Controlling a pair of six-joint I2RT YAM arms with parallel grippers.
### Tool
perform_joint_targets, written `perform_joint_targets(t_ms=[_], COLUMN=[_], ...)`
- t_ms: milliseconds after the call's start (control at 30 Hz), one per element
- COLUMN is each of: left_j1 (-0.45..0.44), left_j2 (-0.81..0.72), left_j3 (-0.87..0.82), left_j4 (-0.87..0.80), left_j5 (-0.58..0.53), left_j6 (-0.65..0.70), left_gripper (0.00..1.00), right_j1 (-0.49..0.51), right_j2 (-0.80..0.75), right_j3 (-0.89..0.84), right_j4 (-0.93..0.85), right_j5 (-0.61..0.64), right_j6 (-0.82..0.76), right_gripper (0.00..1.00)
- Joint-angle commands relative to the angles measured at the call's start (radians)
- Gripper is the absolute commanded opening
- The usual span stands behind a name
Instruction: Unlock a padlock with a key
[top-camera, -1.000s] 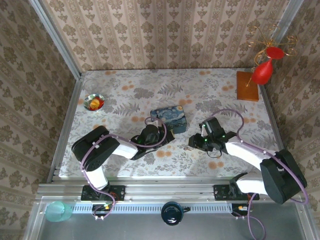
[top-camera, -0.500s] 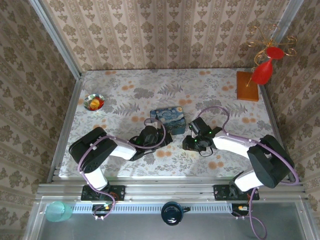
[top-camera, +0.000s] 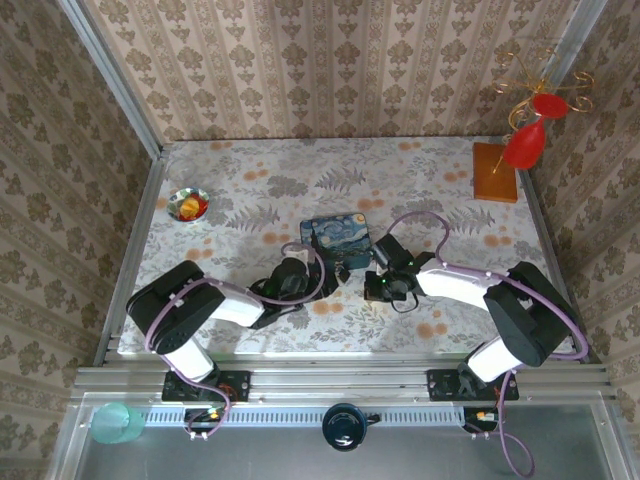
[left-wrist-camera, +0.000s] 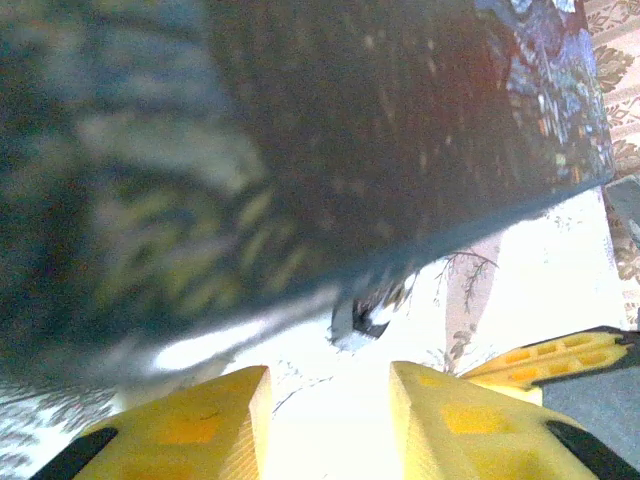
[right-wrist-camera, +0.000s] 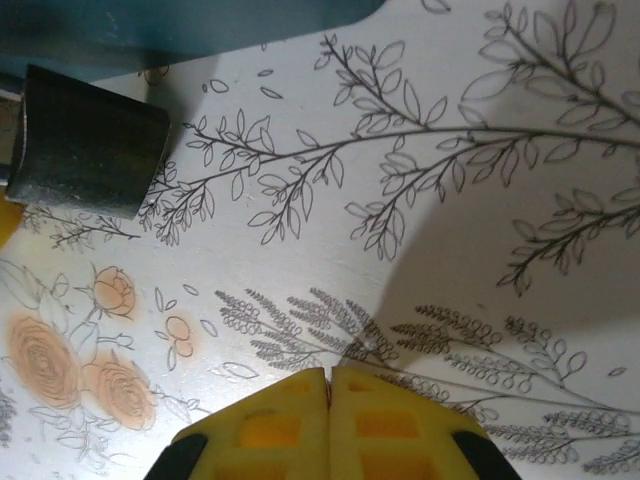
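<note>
The padlock (right-wrist-camera: 85, 140), a small dark grey block, lies on the table against the near edge of the blue painted tin (top-camera: 338, 238). In the left wrist view the padlock (left-wrist-camera: 358, 322) is small and blurred under the tin's edge, just ahead of my fingers. My left gripper (left-wrist-camera: 328, 385) is open, with bare table between its fingers, and it points right at the tin (left-wrist-camera: 300, 140); from above this gripper (top-camera: 325, 277) is at the tin's near corner. My right gripper (right-wrist-camera: 328, 372) is shut, its pads pressed flat together, right of the padlock and below the tin (top-camera: 372, 285). The key is hidden.
A small shiny bowl (top-camera: 188, 204) with red and yellow bits sits at the far left. A wooden block (top-camera: 495, 172) with a red ornament stands at the far right corner. Patterned walls close in the table (top-camera: 250, 200) on three sides.
My right gripper has slid left toward the tin and shut. My left gripper has opened and drawn back a little to the left.
</note>
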Motion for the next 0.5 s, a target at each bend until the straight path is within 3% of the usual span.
perform_joint_targets(t_ms=[0, 267, 467], left_j1=[0.012, -0.007, -0.096], left_j2=[-0.046, -0.196, -0.344], left_j3=[-0.038, -0.072, -0.066], left_j4=[0.051, 0.112, 0.100], left_j5=[-0.025, 0.027, 0.048], left_j6=[0.090, 0.390, 0.713], left_gripper=[0.36, 0.38, 0.40], right_j1=[0.006, -0.014, -0.025], right_j2=[-0.030, -0.276, -0.439], right_j3=[0.007, 0.014, 0.010], right_j4=[0.002, -0.016, 0.013], right_j5=[-0.042, -0.102, -0.113], right_j6=[0.005, 0.063, 0.175], right_gripper=[0.00, 0.00, 0.00])
